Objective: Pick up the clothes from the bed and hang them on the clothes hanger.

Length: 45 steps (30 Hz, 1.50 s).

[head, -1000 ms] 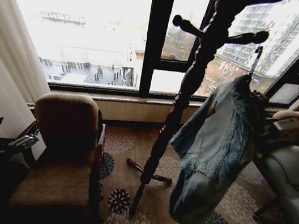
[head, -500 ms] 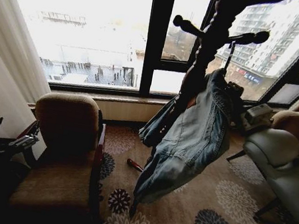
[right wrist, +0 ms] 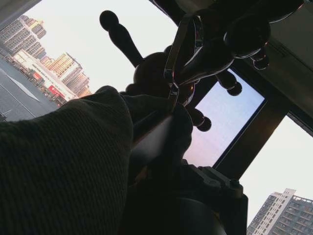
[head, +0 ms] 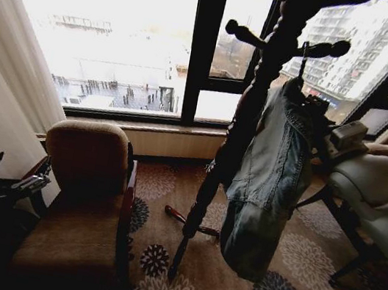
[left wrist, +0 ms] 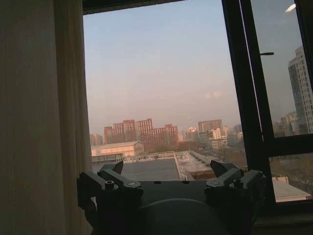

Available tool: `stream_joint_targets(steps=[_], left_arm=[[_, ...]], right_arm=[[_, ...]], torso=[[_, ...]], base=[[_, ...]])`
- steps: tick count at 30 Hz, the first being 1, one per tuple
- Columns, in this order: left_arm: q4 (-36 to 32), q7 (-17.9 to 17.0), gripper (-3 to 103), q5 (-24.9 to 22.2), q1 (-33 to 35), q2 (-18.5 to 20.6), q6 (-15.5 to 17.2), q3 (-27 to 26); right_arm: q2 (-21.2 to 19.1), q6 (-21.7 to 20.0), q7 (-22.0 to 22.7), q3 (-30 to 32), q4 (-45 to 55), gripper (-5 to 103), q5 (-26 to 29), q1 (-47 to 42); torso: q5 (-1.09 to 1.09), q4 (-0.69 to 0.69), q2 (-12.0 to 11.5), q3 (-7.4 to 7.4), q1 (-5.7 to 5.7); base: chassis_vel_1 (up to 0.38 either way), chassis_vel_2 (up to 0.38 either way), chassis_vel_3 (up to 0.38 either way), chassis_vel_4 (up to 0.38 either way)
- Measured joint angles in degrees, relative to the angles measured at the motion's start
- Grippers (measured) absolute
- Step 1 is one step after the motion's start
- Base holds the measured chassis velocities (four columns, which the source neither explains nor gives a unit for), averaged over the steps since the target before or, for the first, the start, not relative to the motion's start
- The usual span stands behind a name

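One denim jacket (head: 270, 180) hung beside the dark wooden coat stand (head: 247, 117), and my right tool (head: 325, 118) held it up by its collar end (I couldn't tell how the fingers stood). From the right wrist I saw the thin hanger hook (right wrist: 178, 54) looped against a stand peg (right wrist: 247, 32). My left tool (left wrist: 166, 174) sat parked low by the armchair (head: 84, 201), fingers spread wide, holding nothing.

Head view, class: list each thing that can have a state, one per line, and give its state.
Jacket: hanging on its hanger.
Hanger hook: looped over a coat stand peg.
Coat stand: upright.
Right gripper: raised at the jacket's collar.
Left gripper: low beside the armchair, jaws open.
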Motion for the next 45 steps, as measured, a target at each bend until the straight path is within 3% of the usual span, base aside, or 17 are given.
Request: stream_joint_targets(steps=[5, 13, 18, 22, 33, 35, 36, 41, 45], left_arm=[[0.0, 0.0, 100, 0.0, 0.0, 0.0, 0.0, 0.0], [0.0, 0.0, 100, 0.0, 0.0, 0.0, 0.0, 0.0], [0.0, 0.0, 100, 0.0, 0.0, 0.0, 0.0, 0.0], [0.0, 0.0, 100, 0.0, 0.0, 0.0, 0.0, 0.0], [0.0, 0.0, 100, 0.0, 0.0, 0.0, 0.0, 0.0], [0.0, 0.0, 100, 0.0, 0.0, 0.0, 0.0, 0.0], [0.0, 0.0, 100, 0.0, 0.0, 0.0, 0.0, 0.0], [0.0, 0.0, 100, 0.0, 0.0, 0.0, 0.0, 0.0], [0.0, 0.0, 100, 0.0, 0.0, 0.0, 0.0, 0.0]], right_arm=[[-0.3, 0.2, -0.3, 1.6, -1.7, 19, 0.2, 0.8], [0.3, -1.3, 1.6, 7.1, 3.4, 19, 1.1, -3.9], [2.9, -1.7, 2.6, 7.7, 3.1, 19, 0.4, -7.0], [5.3, -1.5, 3.0, 12.4, 1.8, 19, -1.1, -12.7], [6.7, -1.4, 3.4, 18.6, 4.6, 14, -2.1, -21.4], [7.0, -1.8, 3.4, 18.7, 4.5, 19, -2.2, -21.8], [7.1, -2.0, 3.4, 18.7, 4.6, 30, -2.2, -22.0], [7.0, -2.4, 3.5, 18.7, 4.7, 41, -2.1, -21.6], [6.3, -2.5, 3.4, 17.8, 4.3, 62, -1.8, -19.9]], torso=[[0.01, 0.01, 0.0, 0.0, 0.0], [-0.02, 0.0, 0.0, 0.0, 0.0], [0.01, 0.02, 0.0, 0.0, -0.01], [0.02, 0.02, 0.0, 0.01, 0.01], [-0.02, 0.0, 0.0, -0.01, 0.0], [-0.01, 0.0, 0.0, 0.0, 0.0], [0.05, -0.02, 0.0, 0.0, 0.0], [0.01, 0.0, 0.0, 0.0, 0.0], [0.0, 0.01, 0.0, 0.0, 0.0]], base=[[0.0, 0.0, 0.0, 0.0], [0.0, 0.0, 0.0, 0.0], [0.0, 0.0, 0.0, 0.0], [0.0, 0.0, 0.0, 0.0], [0.0, 0.0, 0.0, 0.0], [0.0, 0.0, 0.0, 0.0], [0.0, 0.0, 0.0, 0.0], [0.0, 0.0, 0.0, 0.0], [0.0, 0.0, 0.0, 0.0]])
